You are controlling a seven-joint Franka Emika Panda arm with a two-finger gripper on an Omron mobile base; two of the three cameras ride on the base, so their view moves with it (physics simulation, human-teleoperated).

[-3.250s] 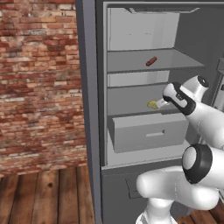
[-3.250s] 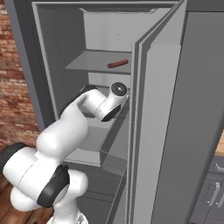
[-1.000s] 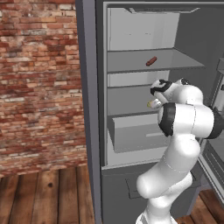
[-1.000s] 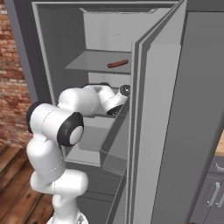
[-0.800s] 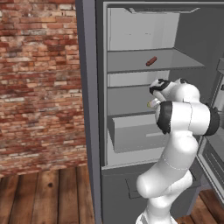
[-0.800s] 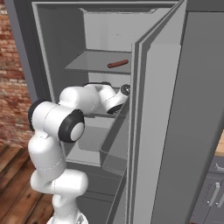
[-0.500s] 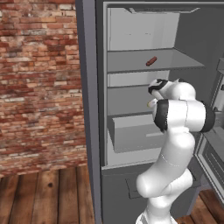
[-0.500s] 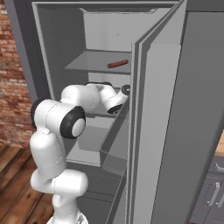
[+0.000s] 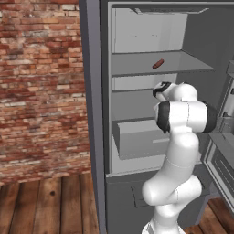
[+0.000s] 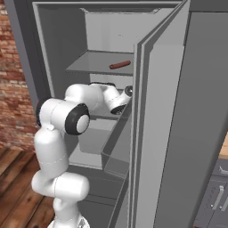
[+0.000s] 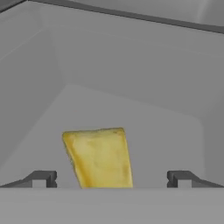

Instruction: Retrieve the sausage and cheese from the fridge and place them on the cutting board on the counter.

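The fridge (image 9: 91, 114) stands open. On its upper shelf lies the sausage (image 9: 158, 63), a short reddish-brown cylinder, also seen in the right base view (image 10: 120, 65). My arm reaches into the middle shelf below it. In the hand view the cheese (image 11: 99, 157), a pale yellow wedge, lies on the grey shelf floor right in front of my gripper (image 11: 112, 178). The gripper is open, its two dark fingertips (image 11: 41, 178) standing wide on either side of the cheese, which sits left of the middle between them. Nothing is held.
The open fridge door (image 10: 178, 124) stands close on the right, with its door bins (image 9: 224, 151). A pale grey drawer (image 9: 137, 137) juts out under the middle shelf. A brick wall (image 9: 41, 82) and wooden floor (image 9: 45, 201) lie to the left. Dark drawers (image 10: 216, 196) show at far right.
The arm has swung further left and deeper into the middle shelf toward the cheese. The gripper has stayed open. The sausage has not moved.
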